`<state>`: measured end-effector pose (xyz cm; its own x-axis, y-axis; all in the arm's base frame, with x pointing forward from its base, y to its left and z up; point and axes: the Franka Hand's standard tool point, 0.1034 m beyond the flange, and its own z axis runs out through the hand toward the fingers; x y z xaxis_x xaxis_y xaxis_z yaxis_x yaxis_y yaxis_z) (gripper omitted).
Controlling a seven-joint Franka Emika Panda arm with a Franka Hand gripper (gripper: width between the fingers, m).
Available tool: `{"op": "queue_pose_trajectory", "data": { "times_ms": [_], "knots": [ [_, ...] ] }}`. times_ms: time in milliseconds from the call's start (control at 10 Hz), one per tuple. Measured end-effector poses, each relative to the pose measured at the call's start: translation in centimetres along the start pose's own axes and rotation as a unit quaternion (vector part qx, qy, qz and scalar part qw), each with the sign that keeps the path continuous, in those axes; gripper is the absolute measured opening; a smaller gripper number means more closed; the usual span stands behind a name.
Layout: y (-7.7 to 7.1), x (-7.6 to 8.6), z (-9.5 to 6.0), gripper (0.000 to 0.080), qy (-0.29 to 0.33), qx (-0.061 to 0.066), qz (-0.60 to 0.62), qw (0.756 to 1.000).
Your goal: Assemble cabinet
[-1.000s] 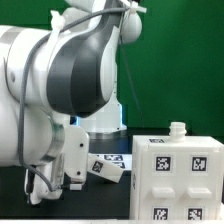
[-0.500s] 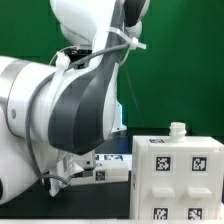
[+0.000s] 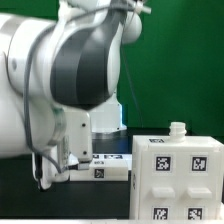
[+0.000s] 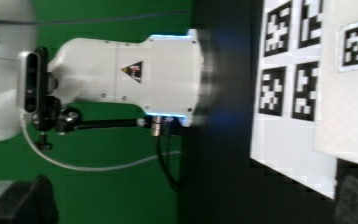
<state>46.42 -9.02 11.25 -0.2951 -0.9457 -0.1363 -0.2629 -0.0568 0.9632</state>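
Your gripper (image 4: 185,203) stands spread wide, gripping nothing. The cabinet (image 3: 178,185) shows square black-and-white tags (image 3: 161,164); there's a triangle sticker (image 4: 131,70) on the arm's base (image 4: 105,98).

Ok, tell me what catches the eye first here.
The white robot arm fills the exterior view's left and middle against a green backdrop. At that view's lower right stands the white cabinet box, dotted with black-and-white tags; a small tagged piece lies beside it.
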Motion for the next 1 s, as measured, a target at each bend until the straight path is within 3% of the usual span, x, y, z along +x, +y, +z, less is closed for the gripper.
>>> {"op": "queue_pose_trajectory", "data": {
  "times_ms": [100, 200, 300, 500, 700, 900, 1000],
  "knots": [
    [0.8, -0.7, -0.9, 0.0797, 0.009, 0.044, -0.007, 0.999],
    [1.3, -1.2, -0.9, 0.0797, 0.014, 0.076, -0.02, 0.997],
    [1.2, -1.1, -0.9, 0.0797, 0.015, 0.101, -0.022, 0.995],
    [0.6, -1.3, -2.1, 0.0797, 0.027, 0.181, -0.029, 0.983],
    [0.2, -2.0, -1.7, 0.0797, 0.048, 0.222, -0.038, 0.973],
    [-1.0, -3.2, 0.6, 0.0797, 0.073, 0.247, -0.053, 0.965],
    [-1.5, -3.4, 0.6, 0.0797, 0.081, 0.272, -0.055, 0.957]
  ]
}}
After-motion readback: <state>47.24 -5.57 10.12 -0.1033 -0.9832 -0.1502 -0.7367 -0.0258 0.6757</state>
